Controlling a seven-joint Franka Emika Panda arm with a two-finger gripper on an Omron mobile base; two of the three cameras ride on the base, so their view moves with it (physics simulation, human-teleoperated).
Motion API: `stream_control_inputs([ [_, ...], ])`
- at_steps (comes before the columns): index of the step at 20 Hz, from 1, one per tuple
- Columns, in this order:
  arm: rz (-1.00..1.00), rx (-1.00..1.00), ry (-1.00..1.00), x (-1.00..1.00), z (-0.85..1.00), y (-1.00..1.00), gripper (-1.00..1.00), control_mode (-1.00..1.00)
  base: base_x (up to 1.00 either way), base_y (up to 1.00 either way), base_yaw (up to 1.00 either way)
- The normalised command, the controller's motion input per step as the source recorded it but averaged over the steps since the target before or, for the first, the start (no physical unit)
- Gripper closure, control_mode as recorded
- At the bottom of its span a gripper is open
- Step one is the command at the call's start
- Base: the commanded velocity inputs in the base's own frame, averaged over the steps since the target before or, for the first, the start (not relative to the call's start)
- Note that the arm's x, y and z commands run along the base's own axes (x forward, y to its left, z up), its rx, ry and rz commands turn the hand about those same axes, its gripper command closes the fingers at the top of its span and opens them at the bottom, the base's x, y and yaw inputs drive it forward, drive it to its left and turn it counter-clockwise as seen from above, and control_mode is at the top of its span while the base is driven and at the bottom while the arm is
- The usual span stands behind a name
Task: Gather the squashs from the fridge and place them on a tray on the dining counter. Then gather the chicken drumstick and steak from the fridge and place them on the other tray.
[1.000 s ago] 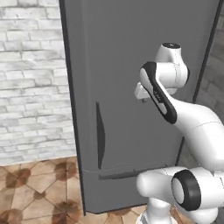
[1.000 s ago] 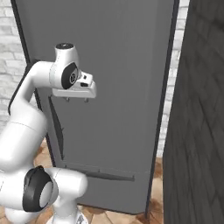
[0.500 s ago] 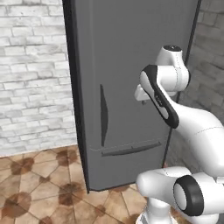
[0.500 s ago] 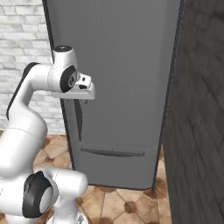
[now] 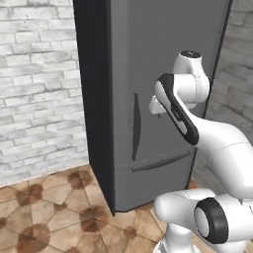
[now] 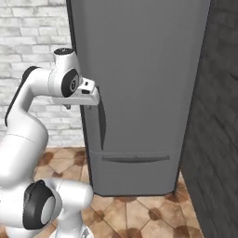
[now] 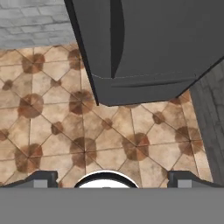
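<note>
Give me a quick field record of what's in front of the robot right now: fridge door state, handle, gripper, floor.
fridge: dark grey, door shut, drawer front below also shut
door handle: raised vertical bar near the door's left edge
gripper: open, empty, pointing down at the floor in front of the fridge, not touching the handle
floor: brown patterned tiles
walls: pale brick left of the fridge, darker brick on its right

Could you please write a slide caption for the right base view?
Open gripper raised beside the closed fridge's vertical door handle.
</note>
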Motion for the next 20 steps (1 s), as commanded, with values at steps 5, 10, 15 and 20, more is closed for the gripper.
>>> stream_control_inputs([
  [5,0.0,0.0,0.0,0.0,0.0,0.0,-1.0,1.0,0.14,0.61,-0.33],
  [10,0.0,0.0,0.0,0.0,0.0,0.0,-1.0,1.0,0.14,0.63,-0.33],
  [15,0.0,0.0,0.0,0.0,0.0,0.0,-1.0,1.0,0.23,0.51,-0.34],
  [20,0.0,0.0,0.0,0.0,0.0,0.0,-1.0,1.0,0.33,0.52,-0.34],
])
